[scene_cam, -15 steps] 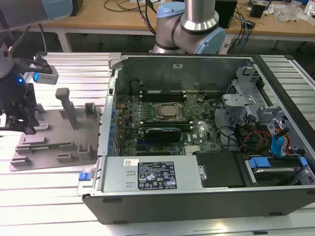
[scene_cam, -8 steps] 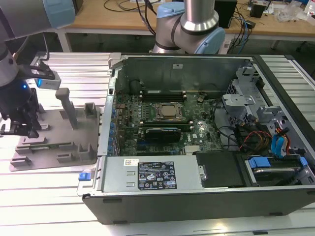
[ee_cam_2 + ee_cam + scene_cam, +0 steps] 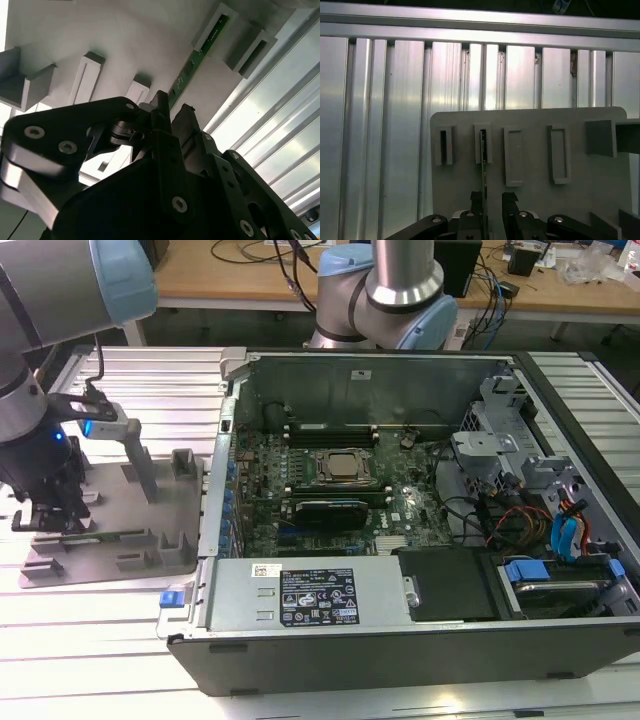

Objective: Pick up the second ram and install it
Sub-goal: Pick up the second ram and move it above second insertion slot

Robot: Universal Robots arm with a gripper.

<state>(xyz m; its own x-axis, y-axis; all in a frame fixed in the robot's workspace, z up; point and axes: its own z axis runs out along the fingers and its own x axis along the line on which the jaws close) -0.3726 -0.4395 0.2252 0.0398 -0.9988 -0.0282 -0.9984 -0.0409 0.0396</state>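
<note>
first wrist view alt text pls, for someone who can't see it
The open gripper straddles the ram, which stands edge-on in a slotted block on the grey plate. Ribbed aluminium table lies beyond.

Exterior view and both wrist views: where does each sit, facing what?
Exterior view: off the arm, looking down at the open computer case; the arm shows.
First wrist view: on the wrist, facing the grey plate and slatted table; the gripper shows.
Second wrist view: behind the gripper, looking along the second ram.
Shared: gripper, second ram and grey plate in both wrist views.
</note>
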